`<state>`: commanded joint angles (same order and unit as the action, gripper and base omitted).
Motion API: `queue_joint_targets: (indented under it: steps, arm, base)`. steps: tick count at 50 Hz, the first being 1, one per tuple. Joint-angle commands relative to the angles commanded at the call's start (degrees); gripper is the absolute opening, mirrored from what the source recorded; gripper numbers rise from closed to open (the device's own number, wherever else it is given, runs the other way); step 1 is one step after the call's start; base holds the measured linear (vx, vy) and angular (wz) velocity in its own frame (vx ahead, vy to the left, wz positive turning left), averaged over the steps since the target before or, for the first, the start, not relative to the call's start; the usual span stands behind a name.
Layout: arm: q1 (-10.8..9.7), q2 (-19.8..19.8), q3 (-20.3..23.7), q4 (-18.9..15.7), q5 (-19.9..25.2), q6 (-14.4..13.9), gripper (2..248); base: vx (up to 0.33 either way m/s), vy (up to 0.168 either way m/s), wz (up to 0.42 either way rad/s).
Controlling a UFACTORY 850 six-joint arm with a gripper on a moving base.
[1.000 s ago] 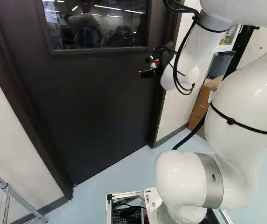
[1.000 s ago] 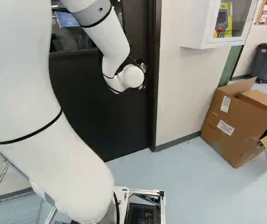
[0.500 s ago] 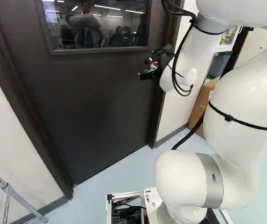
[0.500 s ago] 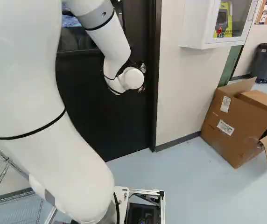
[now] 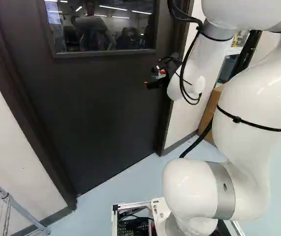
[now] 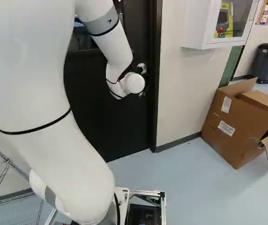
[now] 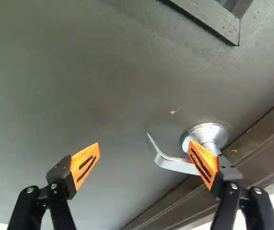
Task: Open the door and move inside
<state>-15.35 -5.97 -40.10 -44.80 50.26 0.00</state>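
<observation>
In the left base view my gripper hangs before the dark door, near its right edge. The door is shut in its frame. Seen from the wrist, the gripper stands open, its orange-padded fingers wide apart. A silver lever handle shows ahead; one finger overlaps its root by the round plate, and its bent free end lies in the space between the fingers. Whether that finger touches the handle, I cannot tell. In the right base view a bit of silver handle shows just above the white wrist.
The door frame and a pale wall stand right of the door, with a white cabinet on the wall. An open cardboard box is on the floor at the right. A wire rack stands at the left.
The arm has shifted: its gripper sits slightly lower and further left in the left base view, and its wrist slightly lower and further right in the right base view. Base and door have not moved.
</observation>
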Motion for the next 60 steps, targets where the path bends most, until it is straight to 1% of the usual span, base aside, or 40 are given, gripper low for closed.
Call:
queue_joint_targets:
  steps: [13,39,60]
  arm:
    - [0.1,-1.6,0.2,0.2,0.0,0.0,247]
    - [-0.1,-4.9,0.4,3.1,0.0,0.0,247]
    - [0.0,-7.6,0.5,3.3,0.0,0.0,247]
  base:
    - [0.000,0.000,0.000]
    - [0.000,0.000,0.000]
    - [0.000,0.000,0.000]
